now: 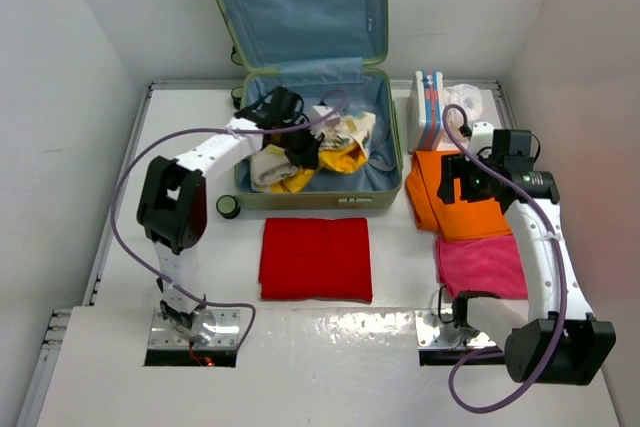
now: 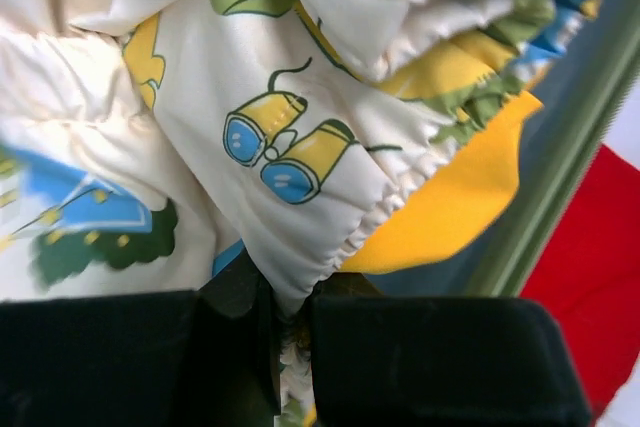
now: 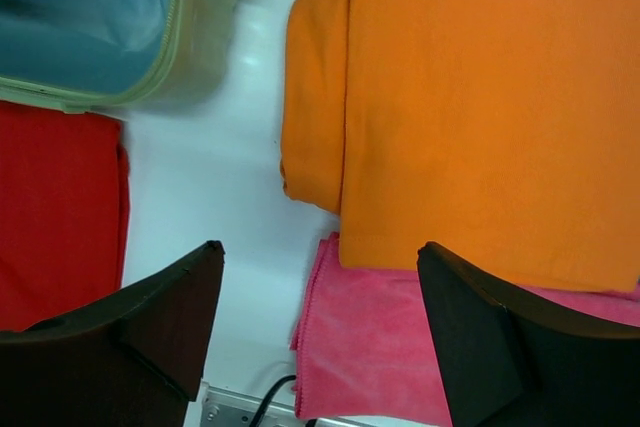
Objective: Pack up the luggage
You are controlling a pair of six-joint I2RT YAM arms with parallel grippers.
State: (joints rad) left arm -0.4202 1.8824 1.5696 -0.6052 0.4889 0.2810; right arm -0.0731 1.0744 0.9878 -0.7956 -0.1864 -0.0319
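The luggage [image 1: 320, 199] lies open at the back of the table, its lid propped upright and its pale blue lining [image 3: 90, 17] showing. Inside it lies a white padded garment [image 1: 348, 139] with a cartoon print and yellow lining [image 2: 450, 207]. My left gripper [image 1: 303, 150] reaches into the case and is shut on the garment's gathered cuff [image 2: 330, 237]; in the left wrist view the left gripper [image 2: 290, 297] pinches white fabric between its fingers. My right gripper [image 1: 463, 187] hovers open over the orange cloth [image 3: 480, 97], holding nothing, and the right wrist view shows this gripper [image 3: 320, 267] spread wide.
A folded red cloth [image 1: 316, 258] lies in front of the case. A pink towel [image 1: 483, 265] sits partly under the orange cloth [image 1: 452, 209]. A striped box [image 1: 428, 107] and a white bag [image 1: 466, 99] stand at the back right. A black wheel [image 1: 228, 207] juts from the case's left corner.
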